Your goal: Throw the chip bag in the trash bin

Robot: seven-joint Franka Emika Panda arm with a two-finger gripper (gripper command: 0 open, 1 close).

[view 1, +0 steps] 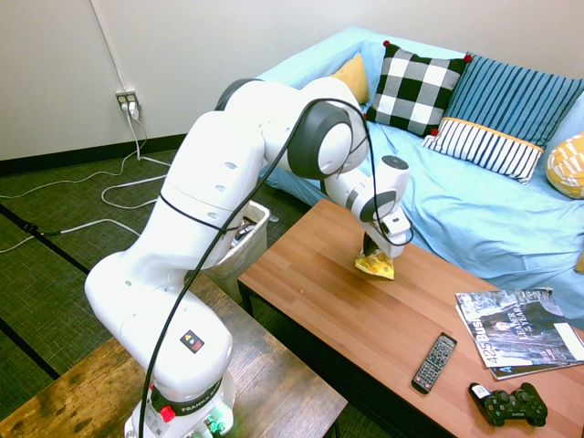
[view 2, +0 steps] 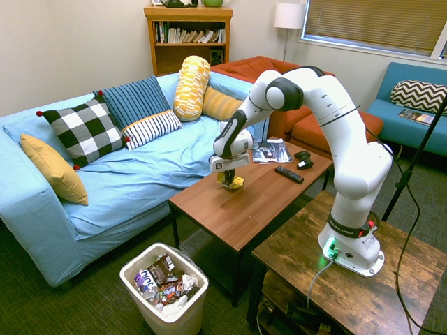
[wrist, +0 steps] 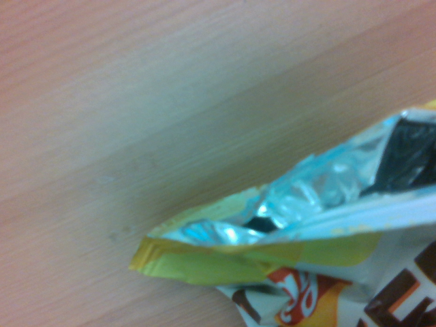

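Observation:
The chip bag point(view 1: 376, 265) is a small yellow packet at the sofa-side edge of the wooden coffee table point(view 1: 365, 319). My gripper point(view 1: 371, 251) comes down on it from above and is shut on its top; the bag point(view 2: 235, 183) hangs bunched under the fingers, just above or grazing the tabletop. Close up in the wrist view, the bag point(wrist: 306, 231) shows an open foil mouth and a yellow edge over the wood. The white trash bin point(view 2: 131, 278) stands on the floor by the table's end, holding several wrappers. In the first exterior view my arm hides most of the bin point(view 1: 248, 245).
On the far end of the table lie a remote point(view 1: 435, 361), a black game controller point(view 1: 509, 405) and a magazine point(view 1: 520, 331). The blue sofa point(view 2: 133, 171) with pillows runs along the table's far side. A darker wooden table point(view 2: 349, 279) bears the arm.

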